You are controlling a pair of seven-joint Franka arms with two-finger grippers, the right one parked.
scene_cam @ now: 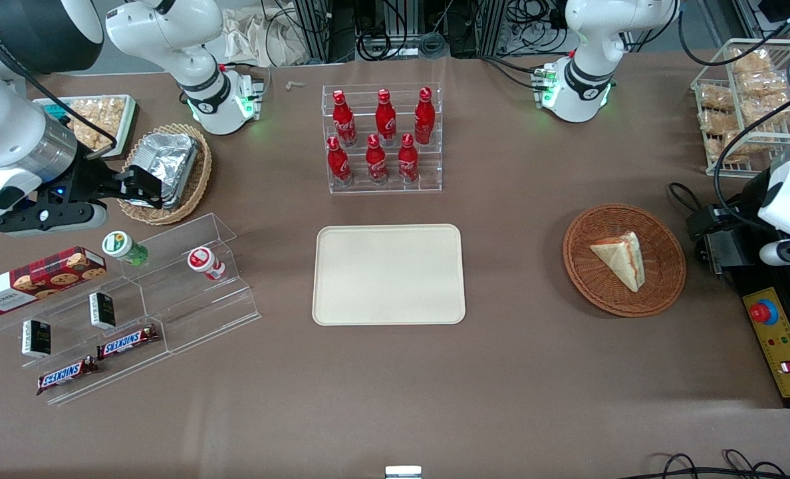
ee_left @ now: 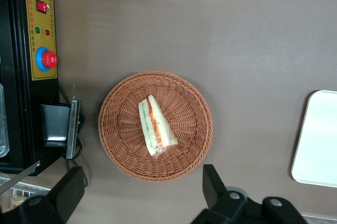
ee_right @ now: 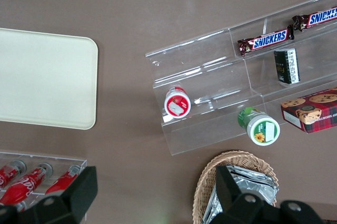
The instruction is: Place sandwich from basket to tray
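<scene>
One sandwich [ee_left: 156,127] lies flat in the basket [ee_left: 121,150], untouched; claw [ee_left: 142,192] hangs above near basket's 3 o'clock rim, fingers apart, tray [scene_cam: 388,313] bare.

Left arm's claw [ee_left: 139,195] raised high, pointing downward, fingers spread wide, holding nothing

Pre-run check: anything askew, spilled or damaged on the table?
Nothing stands out. The sandwich lies intact in the basket, the tray sits flat and bare, and the bottles stand upright in their rack. The gripper hangs open above the basket, touching nothing.
</scene>
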